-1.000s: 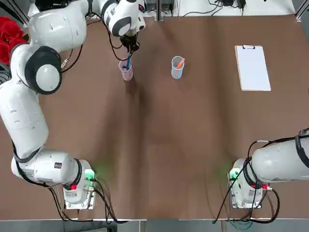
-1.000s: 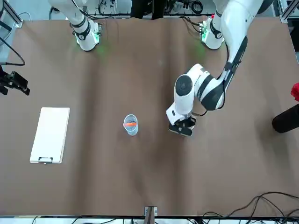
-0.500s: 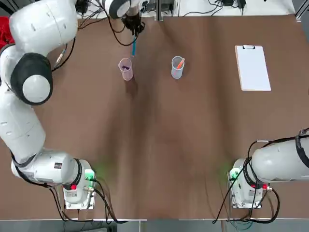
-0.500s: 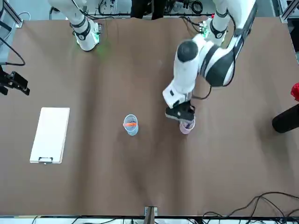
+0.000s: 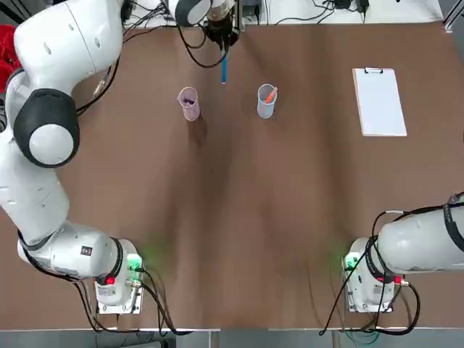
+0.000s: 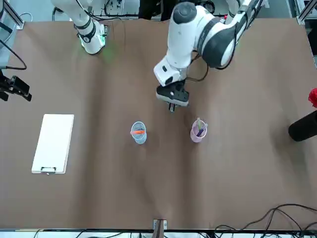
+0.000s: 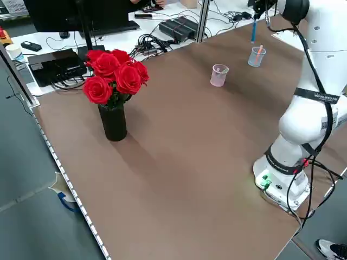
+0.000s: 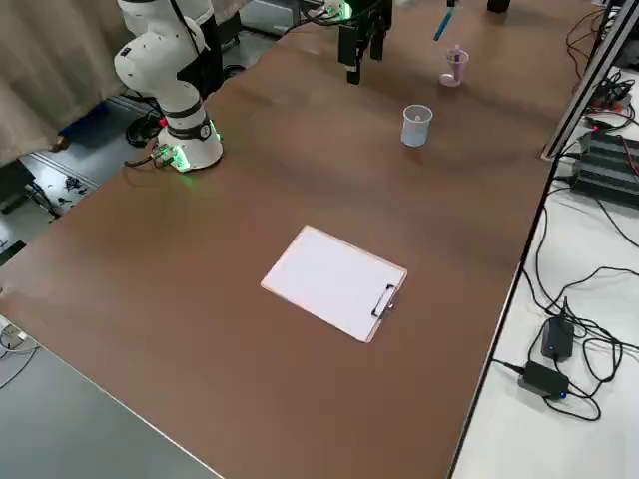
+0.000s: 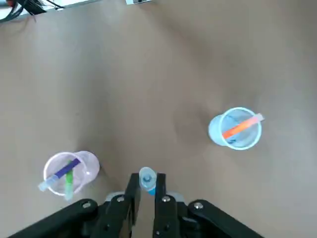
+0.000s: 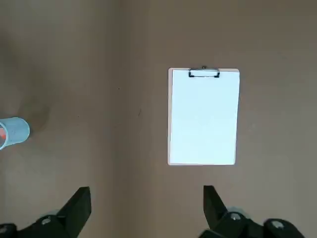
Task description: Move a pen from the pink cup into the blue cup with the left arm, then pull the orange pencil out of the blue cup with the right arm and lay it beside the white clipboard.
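since the earlier frame the left gripper (image 5: 220,38) has lifted the pen (image 5: 224,69) clear of the pink cup (image 5: 189,103) and carried it toward the blue cup (image 5: 266,101); it is clamped shut on the pen's top, high near the bench's far edge, between the two cups. to finish well, centre the hanging tip over the blue cup's mouth, clear of the orange pencil (image 5: 270,94), lower, then release. the right gripper (image 10: 146,208) hangs wide open and empty, parked well back from the white clipboard (image 5: 378,101).

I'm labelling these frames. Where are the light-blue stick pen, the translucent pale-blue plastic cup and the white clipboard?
light-blue stick pen (image 5: 224,70): top view, middle of its shaft.
translucent pale-blue plastic cup (image 5: 265,107): top view, its side wall.
white clipboard (image 5: 379,103): top view, centre of the board.
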Robot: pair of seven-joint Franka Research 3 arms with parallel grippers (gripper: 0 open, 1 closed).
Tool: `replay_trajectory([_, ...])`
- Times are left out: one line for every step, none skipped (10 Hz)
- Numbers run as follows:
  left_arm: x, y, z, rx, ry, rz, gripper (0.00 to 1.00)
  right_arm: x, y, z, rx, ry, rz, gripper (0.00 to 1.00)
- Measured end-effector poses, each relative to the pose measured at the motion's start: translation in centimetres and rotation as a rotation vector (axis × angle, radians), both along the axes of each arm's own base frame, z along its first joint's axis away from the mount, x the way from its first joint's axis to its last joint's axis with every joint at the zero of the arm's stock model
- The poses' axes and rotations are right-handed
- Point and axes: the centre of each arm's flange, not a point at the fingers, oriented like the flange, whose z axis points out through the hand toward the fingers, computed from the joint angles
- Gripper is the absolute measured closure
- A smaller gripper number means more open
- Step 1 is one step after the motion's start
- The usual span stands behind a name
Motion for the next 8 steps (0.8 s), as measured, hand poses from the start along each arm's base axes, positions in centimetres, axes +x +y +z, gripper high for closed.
replay_trajectory([-0.8,-0.9,0.3,-0.014,-0.002,0.011,0.84,0.0,0.0,0.0,0.000,0.000,0.000,0.00])
replay_trajectory([-1.3,-1.8,0.7,-0.035,-0.008,0.019,0.84,0.0,0.0,0.0,0.000,0.000,0.000,0.00])
replay_trajectory([-1.6,-2.6,1.0,-0.071,-0.018,0.033,0.84,0.0,0.0,0.0,0.000,0.000,0.000,0.00])
replay_trajectory([-1.6,-3.3,0.8,-0.111,-0.026,0.043,0.84,0.0,0.0,0.0,0.000,0.000,-0.001,0.00])
replay_trajectory([-1.7,-4.3,0.3,-0.158,-0.029,0.054,0.84,0.0,-0.1,0.0,0.000,0.000,-0.001,0.00])
replay_trajectory([-1.8,-5.5,-0.5,-0.212,-0.028,0.068,0.84,0.0,-0.1,0.0,0.000,0.001,-0.001,0.00])
replay_trajectory([-1.7,-6.6,-1.7,-0.251,-0.026,0.080,0.84,0.0,-0.1,0.0,0.000,0.001,-0.002,0.00])
replay_trajectory([-1.5,-7.4,-3.4,-0.261,-0.027,0.094,0.84,0.0,-0.1,0.0,0.000,0.001,-0.003,0.00])
